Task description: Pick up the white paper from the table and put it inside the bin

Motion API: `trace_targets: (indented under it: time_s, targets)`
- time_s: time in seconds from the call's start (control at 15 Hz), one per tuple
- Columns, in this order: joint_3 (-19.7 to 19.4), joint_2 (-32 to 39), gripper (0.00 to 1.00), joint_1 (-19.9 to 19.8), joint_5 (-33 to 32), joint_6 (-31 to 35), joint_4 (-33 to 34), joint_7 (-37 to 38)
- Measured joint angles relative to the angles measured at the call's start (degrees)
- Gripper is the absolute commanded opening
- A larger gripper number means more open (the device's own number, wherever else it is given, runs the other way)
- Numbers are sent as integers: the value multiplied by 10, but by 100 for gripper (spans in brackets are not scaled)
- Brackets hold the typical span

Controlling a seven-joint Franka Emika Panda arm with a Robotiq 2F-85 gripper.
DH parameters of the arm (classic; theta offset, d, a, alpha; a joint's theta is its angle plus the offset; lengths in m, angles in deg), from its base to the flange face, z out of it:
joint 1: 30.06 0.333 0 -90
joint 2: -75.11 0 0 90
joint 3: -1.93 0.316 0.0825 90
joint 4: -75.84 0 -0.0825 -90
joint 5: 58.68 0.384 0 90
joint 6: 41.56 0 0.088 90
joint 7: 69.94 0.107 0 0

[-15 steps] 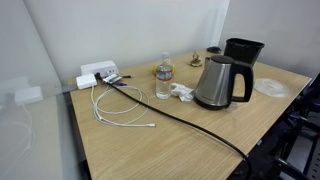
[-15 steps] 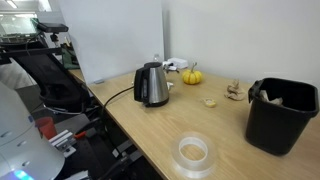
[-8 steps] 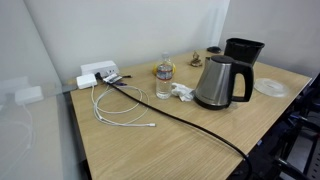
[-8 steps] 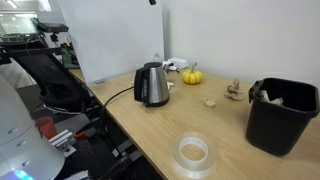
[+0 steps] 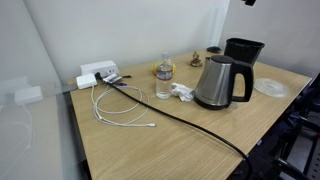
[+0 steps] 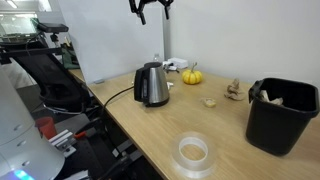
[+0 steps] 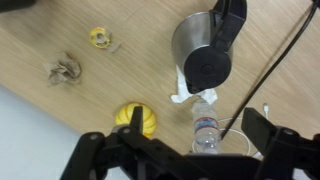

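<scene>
The white paper (image 5: 181,93) is a small crumpled wad on the table (image 5: 170,145), between the water bottle (image 5: 164,78) and the steel kettle (image 5: 218,82). In the wrist view the paper (image 7: 184,91) lies just below the kettle (image 7: 205,45). The black bin (image 5: 243,49) stands behind the kettle and shows at the table's end in an exterior view (image 6: 280,113). My gripper (image 6: 151,8) hangs high above the kettle, open and empty. In the wrist view the gripper (image 7: 176,142) frames the bottle (image 7: 203,125), well above the table.
A white coiled cable (image 5: 118,108) and a power strip (image 5: 97,74) lie at the table's far end. A black cord (image 5: 190,127) crosses the top. A whitish disc (image 5: 270,87), a small pumpkin (image 6: 191,76) and a tape roll (image 6: 193,152) are also there.
My gripper has come down into view at the top of both exterior views. Nothing on the table has moved.
</scene>
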Motion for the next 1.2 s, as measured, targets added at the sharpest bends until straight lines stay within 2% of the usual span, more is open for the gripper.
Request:
trace_targets:
  time_s: [0.27, 0.93, 1.07, 1.2]
  targets:
    - [0, 46, 100, 30, 70, 9, 1, -69]
    - [9, 47, 100, 26, 71, 13, 2, -66]
    - [22, 54, 100, 27, 71, 29, 5, -65]
    - [37, 73, 100, 30, 71, 72, 6, -65]
